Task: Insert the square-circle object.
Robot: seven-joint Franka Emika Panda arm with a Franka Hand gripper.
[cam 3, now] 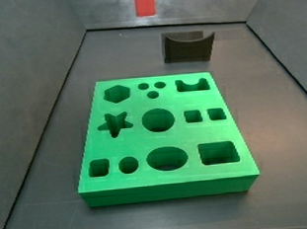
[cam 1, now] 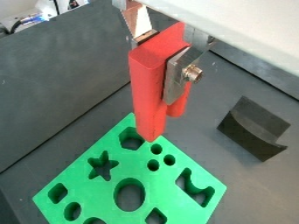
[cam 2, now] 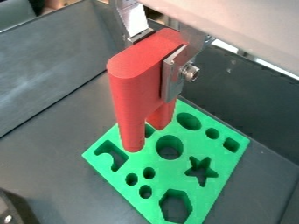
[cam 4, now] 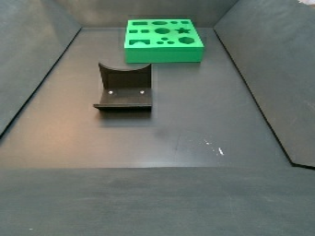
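Note:
My gripper is shut on the square-circle object, a tall slim red peg held upright. Its silver fingers clamp the peg's upper part in both wrist views. The peg hangs above the green block with shaped holes, apart from it. In a wrist view the gripper holds the peg over the edge of the green block. In a side view only the peg's lower end shows, high above and beyond the green block. The gripper is out of view in both side views.
A dark grey notched block stands on the dark floor beside the green block; it shows in both side views. The green block lies near a wall of the bin. Sloped dark walls enclose the floor.

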